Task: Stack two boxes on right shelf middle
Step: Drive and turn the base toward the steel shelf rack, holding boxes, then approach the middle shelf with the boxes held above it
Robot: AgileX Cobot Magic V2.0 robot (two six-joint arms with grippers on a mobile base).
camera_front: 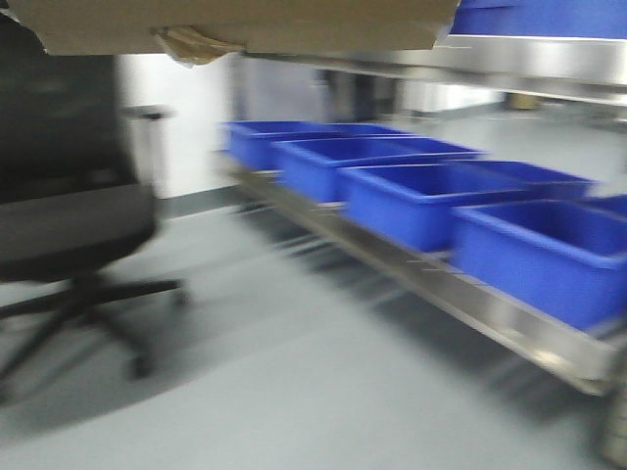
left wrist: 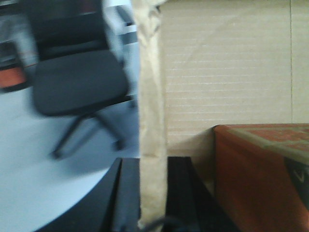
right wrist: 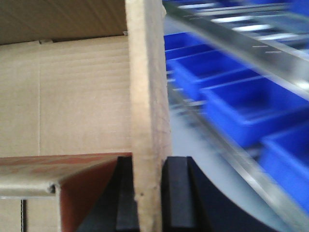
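Observation:
A tan cardboard box (camera_front: 235,24) hangs at the top of the front view, showing its underside and a crumpled tape scrap (camera_front: 196,44). My left gripper (left wrist: 153,164) is shut on the box's left wall (left wrist: 150,87), one black finger on each side. My right gripper (right wrist: 147,164) is shut on the right wall (right wrist: 147,87) in the same way. Inside the box lies a red-brown carton (left wrist: 260,174), also seen as the same carton (right wrist: 48,166) in the right wrist view. The steel shelf (camera_front: 549,64) runs along the upper right, just right of the box.
A lower steel rack level (camera_front: 509,328) carries a row of blue plastic bins (camera_front: 411,201) on the right. A black office chair (camera_front: 69,225) stands at the left on the grey floor (camera_front: 294,392). The views are motion-blurred.

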